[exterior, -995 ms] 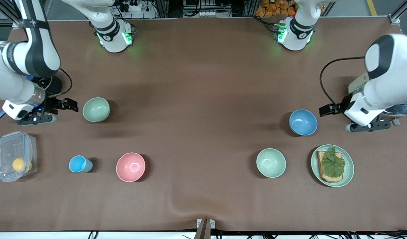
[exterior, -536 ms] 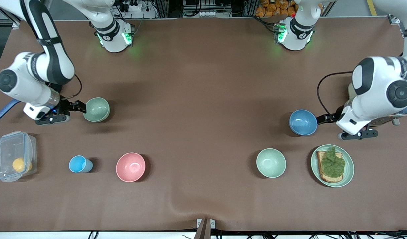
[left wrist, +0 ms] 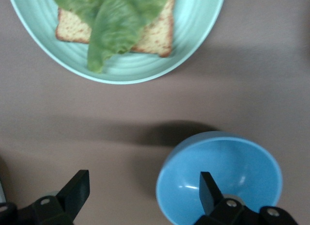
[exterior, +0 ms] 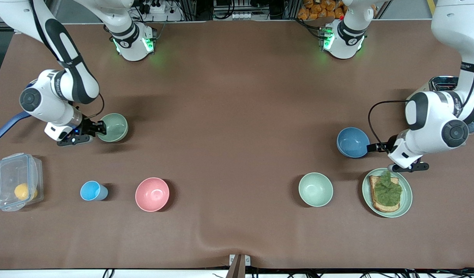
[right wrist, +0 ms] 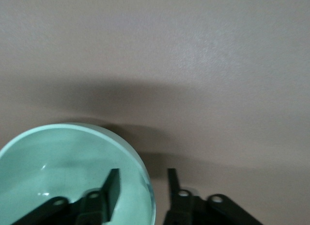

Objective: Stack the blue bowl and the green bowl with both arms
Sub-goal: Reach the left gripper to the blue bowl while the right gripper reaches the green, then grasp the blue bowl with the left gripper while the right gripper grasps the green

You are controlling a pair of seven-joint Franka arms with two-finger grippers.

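Along the lower part of the frame sit bystanders: a lidded clear box (exterior: 16,181) with a yellow fruit, a light-blue cup (exterior: 92,190), a pink bowl (exterior: 152,194), a pale mint bowl (exterior: 315,189) and a plate (exterior: 407,195) of toast with lettuce.

At mid-height comes the grasping step. The green bowl (exterior: 116,125) rests on the tabletop (exterior: 237,116) toward the right arm's end. The right gripper (exterior: 99,129) has its jaws standing narrow astride the rim, slightly open, a sliver of gap showing each side. The blue bowl (exterior: 352,142) rests toward the left arm's end. The left gripper (exterior: 372,148) has its jaws wide open, one inside, one outside. Neither bowl is lifted.

Next, I judge, both must pinch firmly, then one carries its bowl across and nests it level.

The brown cloth is matte, straight at the lower edge. Uppermost, the arm bases (exterior: 134,42) glow green before cables and racks.
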